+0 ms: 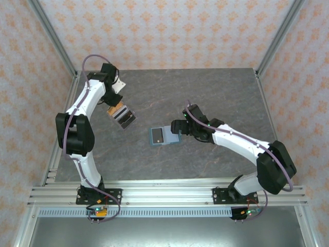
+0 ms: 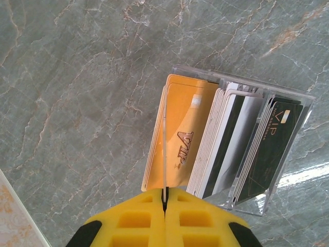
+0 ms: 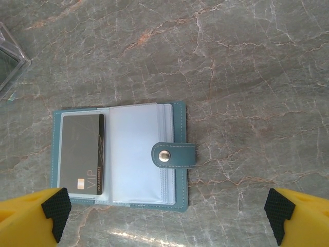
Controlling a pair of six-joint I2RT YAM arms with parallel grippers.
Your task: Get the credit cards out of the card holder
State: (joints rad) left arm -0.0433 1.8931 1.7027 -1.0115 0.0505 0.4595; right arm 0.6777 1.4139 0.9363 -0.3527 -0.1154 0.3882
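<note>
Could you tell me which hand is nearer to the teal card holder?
Right. The right hand hovers open just right of the card holder; the left hand is off to its left, shut, at the clear card box.

A grey, marble-veined table [image 1: 216, 92] [image 2: 77, 103] [image 3: 247, 77] sits inside walls [image 1: 164, 31] papered in pale pink with an orange floral motif. A clear plastic rack [image 1: 129, 119] [image 2: 267, 88] [image 3: 10, 56], divided into slots, rests on the table's far left, set at an angle to the edges. Metal frame posts [image 1: 53, 36] rise at the back corners, and ribbed aluminium rails [image 1: 164, 193] line the near edge.
</note>
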